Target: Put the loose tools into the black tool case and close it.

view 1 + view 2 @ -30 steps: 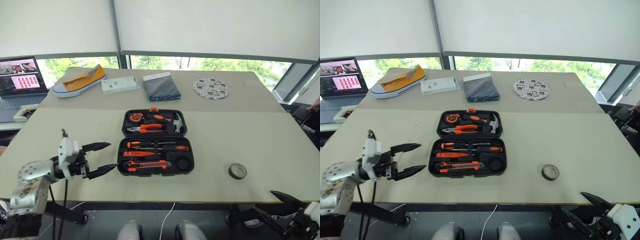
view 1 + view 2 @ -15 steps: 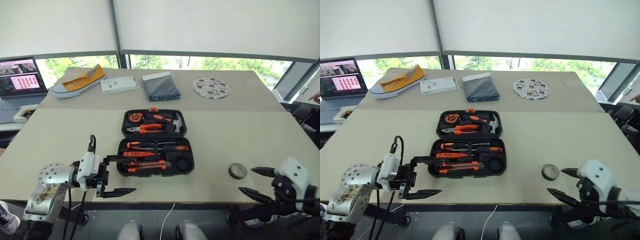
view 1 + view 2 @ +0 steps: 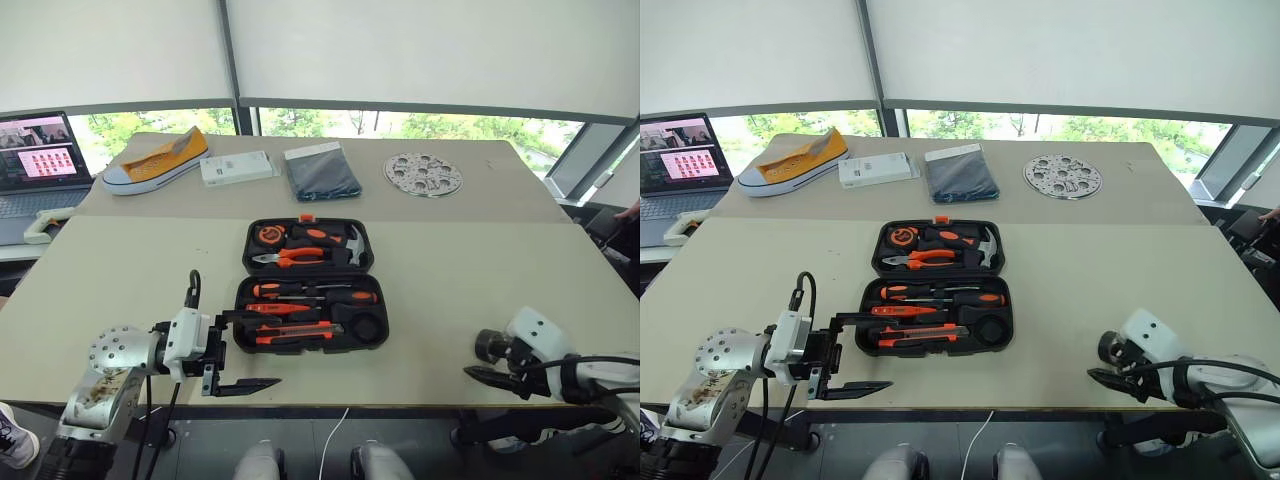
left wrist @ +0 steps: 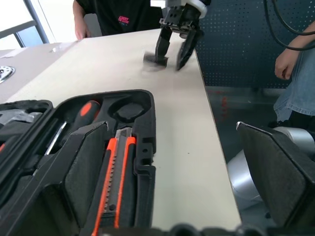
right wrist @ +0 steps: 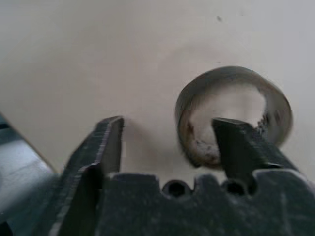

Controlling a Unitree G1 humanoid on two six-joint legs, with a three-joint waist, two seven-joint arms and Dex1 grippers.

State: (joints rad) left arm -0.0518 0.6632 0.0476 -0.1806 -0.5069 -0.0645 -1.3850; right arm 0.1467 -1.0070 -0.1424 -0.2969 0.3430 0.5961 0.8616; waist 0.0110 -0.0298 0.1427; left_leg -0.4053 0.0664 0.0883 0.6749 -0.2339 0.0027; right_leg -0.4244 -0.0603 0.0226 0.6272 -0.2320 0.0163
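- The black tool case (image 3: 310,285) lay open at the middle of the counter (image 3: 450,270), with the screwdrivers (image 3: 315,292) and the utility knife (image 3: 295,331) already seated in the recesses of its near half.
- The tape roll (image 5: 231,113) sat alone on the counter near the right front edge, well apart from the case.
- The right tool (image 5: 167,142) straddled one wall of the roll, one finger inside the ring and the other outside it, not yet clenched on that wall.
- To do this step well, the fingers would probably need to pinch the wall squarely before lifting, since a thin ring may tip or slide; the round recess (image 3: 366,326) at the near right corner of the case looked the likely seat.
- The left tool (image 3: 240,350) hung released, its fingers spread wide, at the near left corner of the case, grasping nothing.
- On the far counter lay a yellow shoe (image 3: 158,160), a white box (image 3: 238,167), a folded grey cloth (image 3: 321,171) and a perforated metal disc (image 3: 423,174); a laptop (image 3: 38,160) stood at the far left. None lay between roll and case.
- A person in a black top (image 4: 123,14) stood beyond the counter's right end.
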